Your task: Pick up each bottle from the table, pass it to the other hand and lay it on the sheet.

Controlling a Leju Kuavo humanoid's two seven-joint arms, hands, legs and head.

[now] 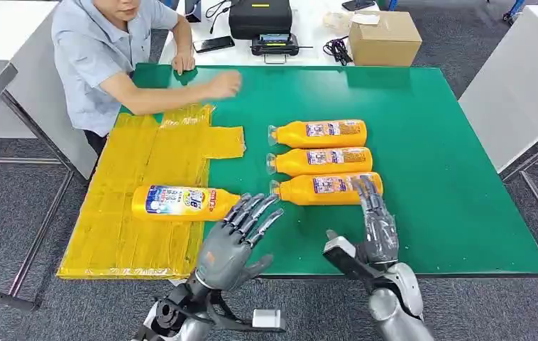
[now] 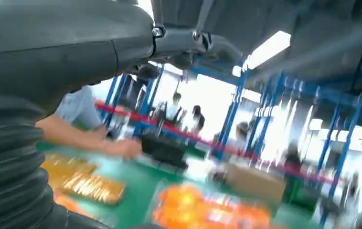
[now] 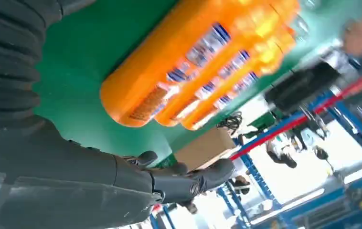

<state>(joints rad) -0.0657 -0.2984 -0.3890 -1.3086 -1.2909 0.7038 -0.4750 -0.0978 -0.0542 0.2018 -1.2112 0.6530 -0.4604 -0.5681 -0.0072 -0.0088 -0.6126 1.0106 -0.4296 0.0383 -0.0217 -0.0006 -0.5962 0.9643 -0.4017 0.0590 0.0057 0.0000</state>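
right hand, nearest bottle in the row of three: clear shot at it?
Probably yes. The right hand is open, its fingers already over the base end of the nearest bottle. Nothing lies between them; the middle bottle lies close behind it, which may crowd the fingers.

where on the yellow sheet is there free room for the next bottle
The yellow sheet is bare from the laid bottle up to the person's forearm, and in a strip between that bottle and the sheet's near edge. The near right corner is crowded by the left hand.
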